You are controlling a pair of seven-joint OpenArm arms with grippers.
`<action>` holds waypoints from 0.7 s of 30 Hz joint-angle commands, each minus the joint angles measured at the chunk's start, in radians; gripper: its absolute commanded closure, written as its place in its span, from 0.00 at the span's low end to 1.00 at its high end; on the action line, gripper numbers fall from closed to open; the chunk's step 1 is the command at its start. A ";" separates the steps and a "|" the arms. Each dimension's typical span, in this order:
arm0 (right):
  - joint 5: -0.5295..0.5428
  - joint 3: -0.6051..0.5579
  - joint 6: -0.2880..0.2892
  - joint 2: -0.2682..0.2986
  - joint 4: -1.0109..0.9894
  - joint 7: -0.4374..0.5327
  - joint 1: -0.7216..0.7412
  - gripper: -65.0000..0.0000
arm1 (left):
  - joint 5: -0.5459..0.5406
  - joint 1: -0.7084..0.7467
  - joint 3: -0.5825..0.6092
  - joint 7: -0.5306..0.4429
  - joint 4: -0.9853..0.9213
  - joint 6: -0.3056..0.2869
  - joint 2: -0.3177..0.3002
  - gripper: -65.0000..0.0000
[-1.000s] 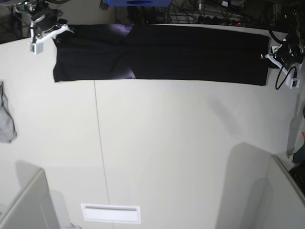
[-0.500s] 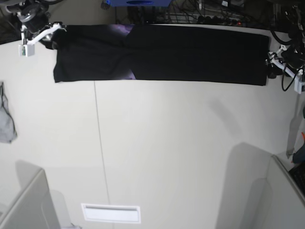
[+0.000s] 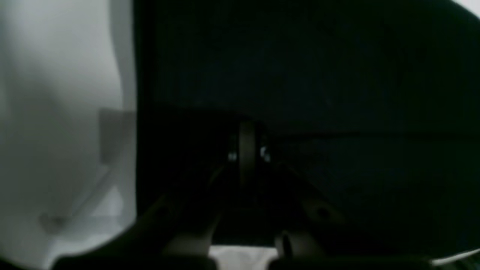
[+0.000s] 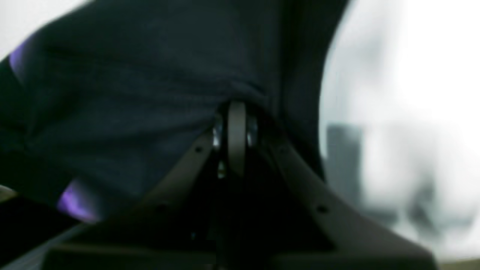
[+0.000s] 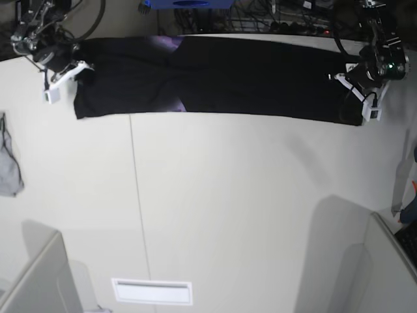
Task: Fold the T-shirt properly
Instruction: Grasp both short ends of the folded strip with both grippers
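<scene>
T-shirt [image 5: 221, 78] folded into a long band across my surface [image 5: 228, 215], my left tool [image 5: 352, 81] clamped on one end, my right tool [image 5: 77, 70] clamped on the other

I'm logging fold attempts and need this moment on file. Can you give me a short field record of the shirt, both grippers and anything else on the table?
T-shirt: black, laid out as a long band along the table's far edge
Right gripper: jaws shut on T-shirt's end
Left gripper: jaws shut on T-shirt's opposite end
Print: purple patches showing
Grey cloth: at the table's edge, apart from the shirt
</scene>
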 commanded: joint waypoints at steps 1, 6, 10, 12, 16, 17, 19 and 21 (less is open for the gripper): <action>-0.088 0.001 -0.008 0.010 -0.015 0.010 0.046 1.00 | 0.040 -0.018 0.001 -0.002 -0.028 0.009 -0.008 1.00; -0.251 0.003 -0.013 -0.004 -0.116 0.077 0.213 1.00 | 0.058 -0.162 0.001 -0.002 -0.134 0.009 -0.008 1.00; -0.360 0.003 -0.013 -0.004 -0.240 0.116 0.369 1.00 | 0.058 -0.302 0.018 0.001 -0.215 0.011 -0.007 1.00; -0.420 0.003 -0.013 -0.002 -0.291 0.143 0.435 1.00 | 0.058 -0.355 0.056 0.001 -0.249 0.011 -0.008 1.00; -0.515 0.003 -0.013 -0.004 -0.332 0.162 0.507 1.00 | 0.058 -0.415 0.091 0.001 -0.277 0.011 -0.010 1.00; -0.521 0.003 -0.013 -0.004 -0.331 0.159 0.507 1.00 | 0.058 -0.421 0.093 0.001 -0.277 0.011 -0.010 1.00; -0.512 0.003 -0.011 -0.004 -0.328 0.157 0.509 1.00 | 0.058 -0.437 0.088 0.001 -0.274 0.011 -0.010 1.00; -0.510 0.003 -0.007 -0.004 -0.303 0.159 0.506 1.00 | 0.049 -0.446 0.087 0.001 -0.272 0.011 -0.011 1.00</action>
